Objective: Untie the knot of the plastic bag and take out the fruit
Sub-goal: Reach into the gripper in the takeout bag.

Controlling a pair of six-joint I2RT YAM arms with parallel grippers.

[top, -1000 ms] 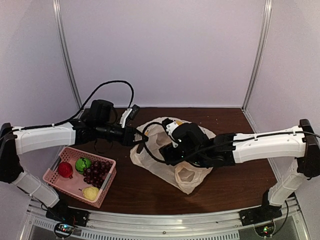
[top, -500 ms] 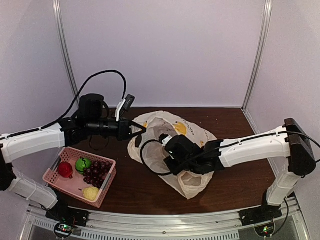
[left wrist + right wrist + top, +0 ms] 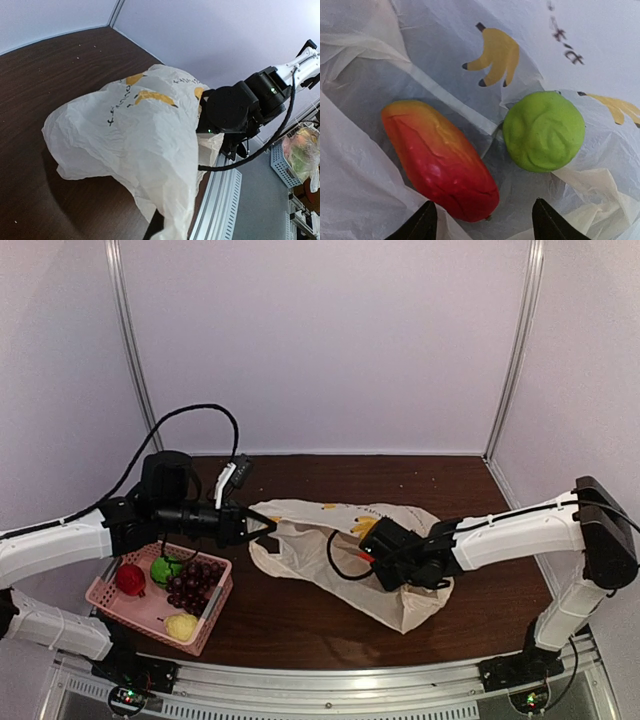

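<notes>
Crinkly plastic bag [image 3: 300,540], pinched by the left gripper [image 3: 265,529], gapes so the right gripper [image 3: 482,227], fingers spread, faces fruit [image 3: 440,160] just ahead.

One plastic bag [image 3: 330,540]. Inside the bag, two fruits: one red-orange elongated fruit [image 3: 440,160] and one bumpy green ball [image 3: 543,131]. Left of the bag, one pink basket [image 3: 214,615] with four: one red apple [image 3: 130,579], one green round fruit [image 3: 165,568], one grape bunch [image 3: 193,585] and one yellow pear [image 3: 181,626].

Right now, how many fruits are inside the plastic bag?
2, in the right wrist view: an elongated red-orange fruit on the left, a bumpy green fruit beside it. Bag folds may hide more.
</notes>
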